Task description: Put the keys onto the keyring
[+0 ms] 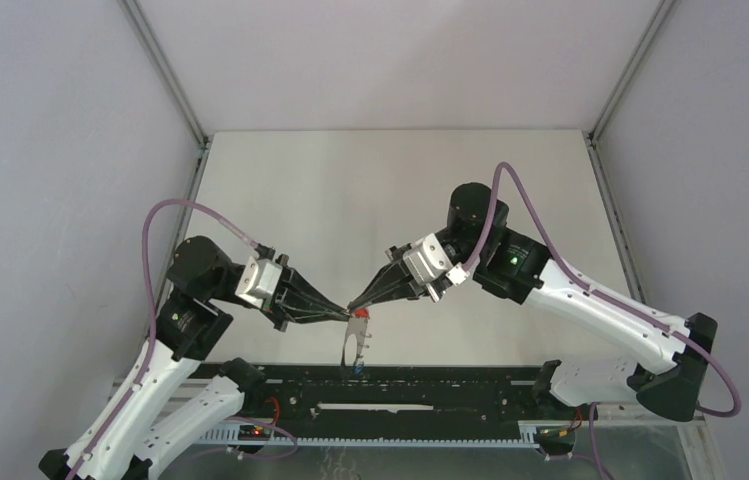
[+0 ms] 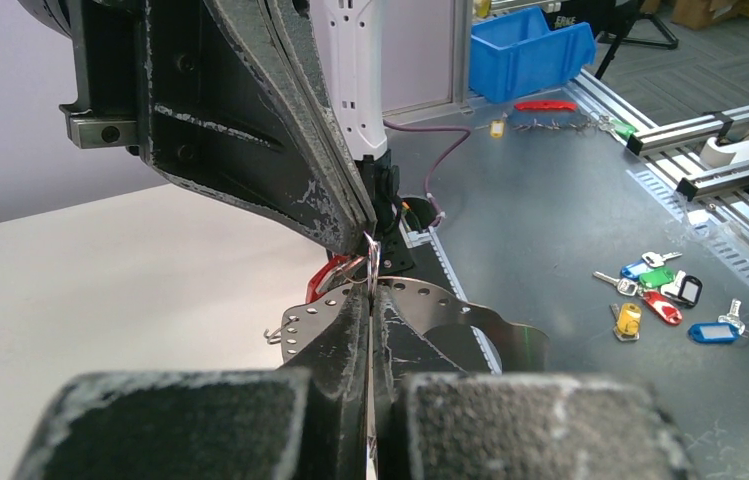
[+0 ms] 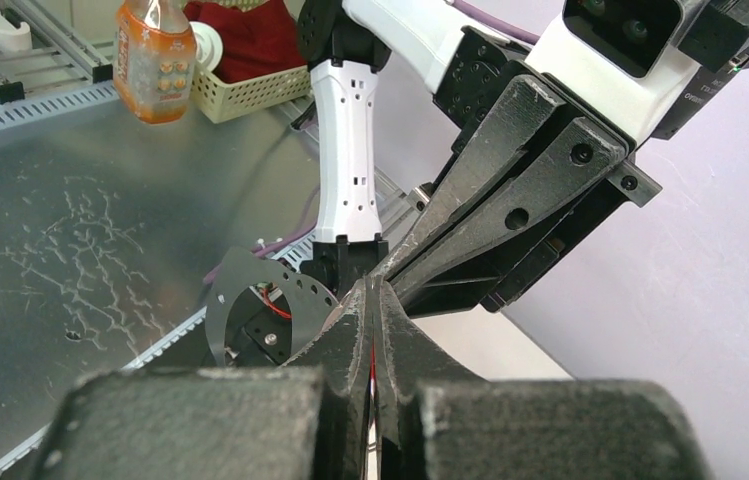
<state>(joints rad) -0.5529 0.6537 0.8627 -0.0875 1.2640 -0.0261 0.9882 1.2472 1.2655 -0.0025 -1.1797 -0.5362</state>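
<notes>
Both grippers meet tip to tip above the table's near edge. My left gripper (image 1: 347,315) (image 2: 371,291) is shut on the keyring (image 1: 354,345), a flat grey ring with small holes along its rim (image 2: 430,300) (image 3: 233,283). It hangs down at a slant below the fingertips. The red key (image 1: 362,313) (image 2: 327,276) sits at the ring's top, and my right gripper (image 1: 354,304) (image 3: 371,287) is shut on it, with red showing between its fingers. A blue key head (image 1: 361,369) shows at the ring's lower end. A thin wire loop (image 2: 372,258) stands between the two tips.
A black rail (image 1: 430,385) runs along the table's near edge, under the hanging ring. Off the table on a metal bench lie several coloured keys (image 2: 662,296), a blue bin (image 2: 530,50), an orange bottle (image 3: 155,55) and a basket (image 3: 250,88).
</notes>
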